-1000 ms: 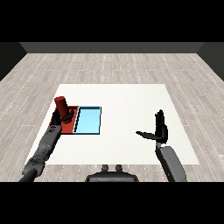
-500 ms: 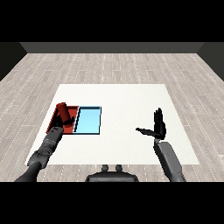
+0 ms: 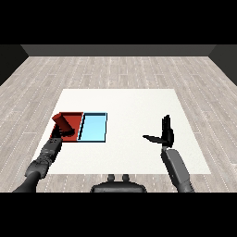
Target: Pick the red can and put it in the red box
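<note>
Red can (image 3: 62, 124) lying tilted in the red tray (image 3: 74, 118)

The left hand (image 3: 59, 134) is sitting at the tray's near-left edge, grasp unclear; the light blue tray (image 3: 93, 127) is adjoining; the right hand (image 3: 165, 133) is hovering over bare white table (image 3: 134, 104), fingers straight, released.

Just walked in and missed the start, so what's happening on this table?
The robot's left hand is at the red tray, with the red can tilted over it; the hand seems curled round the can, though that is hard to make out. The light blue tray lies beside it. The right hand hovers apart, fingers straight, holding nothing.
</note>
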Controlling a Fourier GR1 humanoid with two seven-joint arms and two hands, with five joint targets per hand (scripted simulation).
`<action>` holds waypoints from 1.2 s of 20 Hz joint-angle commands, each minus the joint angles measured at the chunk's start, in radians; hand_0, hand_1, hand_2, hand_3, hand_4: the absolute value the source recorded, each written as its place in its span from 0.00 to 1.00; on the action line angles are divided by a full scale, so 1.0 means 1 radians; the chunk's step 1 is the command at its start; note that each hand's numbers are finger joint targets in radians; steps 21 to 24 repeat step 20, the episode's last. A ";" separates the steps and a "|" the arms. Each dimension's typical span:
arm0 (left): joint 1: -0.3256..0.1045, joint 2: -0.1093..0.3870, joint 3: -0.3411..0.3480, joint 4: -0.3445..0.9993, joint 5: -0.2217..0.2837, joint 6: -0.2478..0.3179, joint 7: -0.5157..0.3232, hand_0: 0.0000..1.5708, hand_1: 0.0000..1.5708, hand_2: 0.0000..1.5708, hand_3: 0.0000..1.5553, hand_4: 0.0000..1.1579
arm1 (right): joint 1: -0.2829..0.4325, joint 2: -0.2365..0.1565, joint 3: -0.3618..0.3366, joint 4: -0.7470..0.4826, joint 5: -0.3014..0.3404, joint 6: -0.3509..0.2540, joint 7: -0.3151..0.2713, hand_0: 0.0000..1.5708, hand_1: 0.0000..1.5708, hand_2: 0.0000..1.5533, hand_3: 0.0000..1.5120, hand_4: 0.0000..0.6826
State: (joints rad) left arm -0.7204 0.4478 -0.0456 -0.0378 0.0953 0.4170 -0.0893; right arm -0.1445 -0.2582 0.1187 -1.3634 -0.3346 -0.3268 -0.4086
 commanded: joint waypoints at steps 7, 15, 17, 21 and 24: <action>-0.007 0.005 -0.021 0.004 -0.034 -0.008 -0.006 0.00 0.00 0.00 0.00 0.00 | -0.013 -0.002 -0.054 0.020 -0.036 0.050 -0.022 0.00 0.00 0.00 0.00 0.00; -0.007 0.006 0.146 -0.219 0.133 -0.143 -0.346 0.87 0.87 0.79 0.00 0.00 | 0.044 -0.005 -0.025 -0.093 -0.041 0.085 -0.016 0.00 0.00 0.00 0.00 0.00; 0.037 0.030 0.160 -0.275 0.156 -0.231 -0.421 0.14 0.14 0.00 0.00 0.00 | 0.035 -0.004 0.013 -0.095 -0.009 0.091 -0.006 0.00 0.00 0.00 0.00 0.00; 0.052 -0.042 0.153 -0.397 0.179 -0.273 -0.465 0.00 0.00 0.00 0.00 0.00 | 0.029 -0.027 -0.008 -0.118 -0.041 0.125 0.015 0.00 0.00 0.00 0.00 0.00; 0.052 -0.042 0.153 -0.397 0.179 -0.273 -0.465 0.00 0.00 0.00 0.00 0.00 | 0.029 -0.027 -0.008 -0.118 -0.041 0.125 0.015 0.00 0.00 0.00 0.00 0.00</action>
